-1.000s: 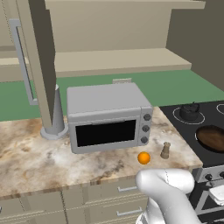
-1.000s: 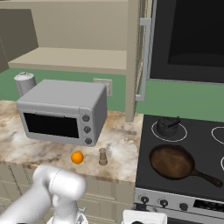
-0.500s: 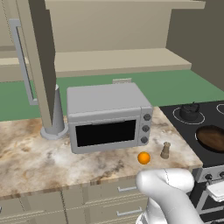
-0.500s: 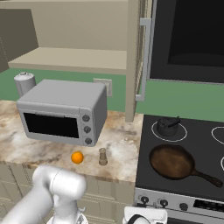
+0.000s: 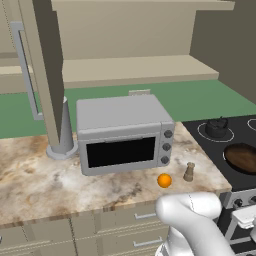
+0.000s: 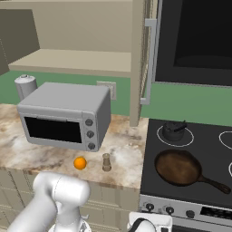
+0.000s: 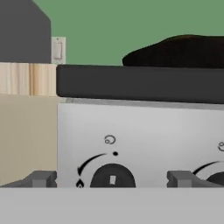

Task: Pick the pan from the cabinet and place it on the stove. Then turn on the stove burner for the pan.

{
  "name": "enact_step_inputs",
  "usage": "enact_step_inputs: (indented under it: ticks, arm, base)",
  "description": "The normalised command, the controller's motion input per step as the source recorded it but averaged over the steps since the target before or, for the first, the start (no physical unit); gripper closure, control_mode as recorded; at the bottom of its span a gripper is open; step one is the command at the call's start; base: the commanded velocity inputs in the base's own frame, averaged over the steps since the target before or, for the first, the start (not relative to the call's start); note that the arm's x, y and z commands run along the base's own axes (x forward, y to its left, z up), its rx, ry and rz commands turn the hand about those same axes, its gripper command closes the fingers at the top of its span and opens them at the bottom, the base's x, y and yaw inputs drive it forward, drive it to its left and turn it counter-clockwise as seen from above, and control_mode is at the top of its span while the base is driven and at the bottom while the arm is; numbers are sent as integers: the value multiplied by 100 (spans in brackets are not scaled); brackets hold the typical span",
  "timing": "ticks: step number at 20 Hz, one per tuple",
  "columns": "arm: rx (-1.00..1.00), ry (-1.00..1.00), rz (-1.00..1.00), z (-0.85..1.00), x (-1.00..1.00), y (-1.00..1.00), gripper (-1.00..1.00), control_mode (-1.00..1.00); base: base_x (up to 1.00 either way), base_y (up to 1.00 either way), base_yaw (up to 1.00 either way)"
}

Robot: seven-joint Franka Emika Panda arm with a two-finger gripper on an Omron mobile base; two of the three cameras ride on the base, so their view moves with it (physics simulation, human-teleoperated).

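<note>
Gripper (image 7: 112,179) sits low, facing the stove's silver front panel (image 7: 144,144); its two fingertips (image 7: 41,179) stand wide apart with nothing between them, bracketing a dark knob (image 7: 112,178) that lies straight ahead — contact with it cannot be judged. A second knob (image 7: 216,178) shows at the right edge of the hand view. Above the panel runs the black front edge of the stove (image 6: 190,158); the pan (image 6: 177,166) rests on the glass near that front edge, at the stove's left side, handle pointing toward the front right. Behind it, a small dark lidded pot (image 6: 173,130) sits on a white ring at the back left. On the worktop (image 5: 35,185) beside the stove: an orange (image 5: 164,180) and a small shaker (image 5: 189,171) near the front edge, just apart from each other — then the grey microwave (image 5: 125,132) behind them. Farthest, the cabinet (image 5: 125,70) above stands open, beige shelf bare, door (image 5: 45,65) swung out.
</note>
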Motion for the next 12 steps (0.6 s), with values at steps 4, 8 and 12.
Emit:
enact_step_inputs:
  ticks: [4,8,12]
  arm:
    - [0,1,0,-16,11,0,-100,-100]
    - [0,1,0,-17,8,0,-100,-100]
    - [0,0,0,-12,5,0,-100,-100]
  base:
    - [0,0,0]
    - [0,0,0]
    - [0,0,0]
